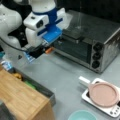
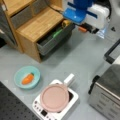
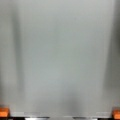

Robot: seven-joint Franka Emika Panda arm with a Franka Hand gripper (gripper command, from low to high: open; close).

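Wrist view shows only bare grey bench (image 3: pixel 60 57) between orange fingertips (image 3: pixel 3 112) at the far corners, so the gripper (image 1: pixel 40 52) hangs empty, jaws spread wide, between the open drawer (image 1: pixel 40 90) and toaster oven (image 1: pixel 87 42).

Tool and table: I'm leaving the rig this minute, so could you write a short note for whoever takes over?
Tool: open and holding nothing. The wrist view shows only bare grey table between its orange fingertips.
It hangs above the table, between the toaster oven and the wooden cabinet's open drawer, which holds yellow and green items.
In a front view, a carrot lies in the teal bowl.
A pink pan sits on the white cooktop.
The tool touches nothing.
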